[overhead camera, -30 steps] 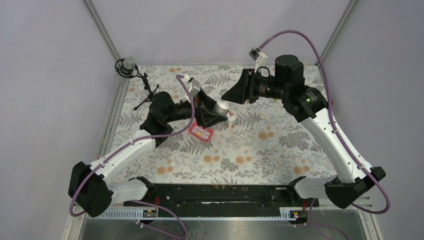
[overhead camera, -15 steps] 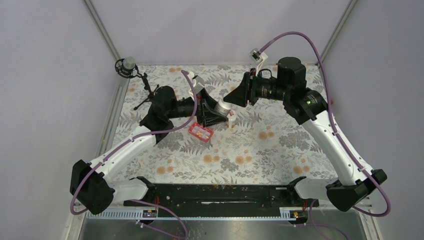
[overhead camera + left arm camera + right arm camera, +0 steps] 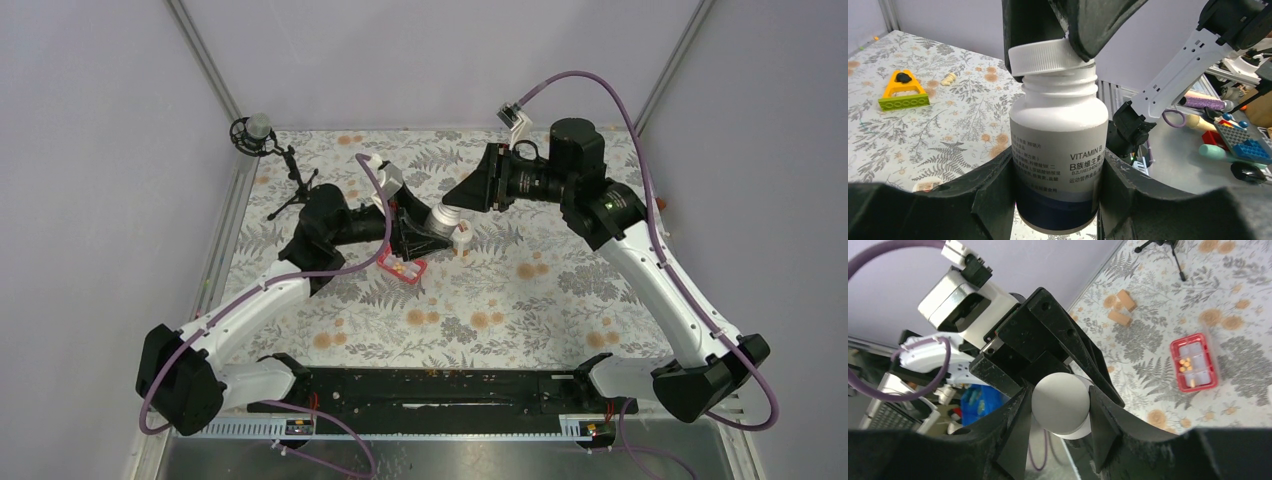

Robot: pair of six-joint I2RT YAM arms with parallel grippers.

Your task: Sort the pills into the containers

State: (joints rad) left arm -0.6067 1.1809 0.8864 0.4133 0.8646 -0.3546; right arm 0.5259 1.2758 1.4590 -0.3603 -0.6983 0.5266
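Observation:
My left gripper [image 3: 1057, 167] is shut on a white Vitamin B bottle [image 3: 1058, 135], held upright between both fingers. My right gripper [image 3: 1060, 396] is shut on the bottle's white ribbed cap [image 3: 1044, 56], which sits tilted on the threaded neck. From above, the two grippers meet at the bottle [image 3: 441, 216], just behind the red-pink pill tray [image 3: 402, 266]. The right wrist view shows this tray [image 3: 1194, 362] on the cloth, with several small orange pills [image 3: 1186, 364] in its clear compartments.
A yellow wedge tool [image 3: 902, 90] lies on the flowered cloth at back right, a pale small piece [image 3: 949, 78] beside it. Two wooden blocks [image 3: 1120, 309] lie left of the tray. A small tripod [image 3: 290, 185] stands at back left. Another white bottle [image 3: 462, 234] sits just in front of where the grippers meet.
The right wrist has turned and shifted slightly at the cap. The left arm has moved the bottle a little. Both grips hold as before.

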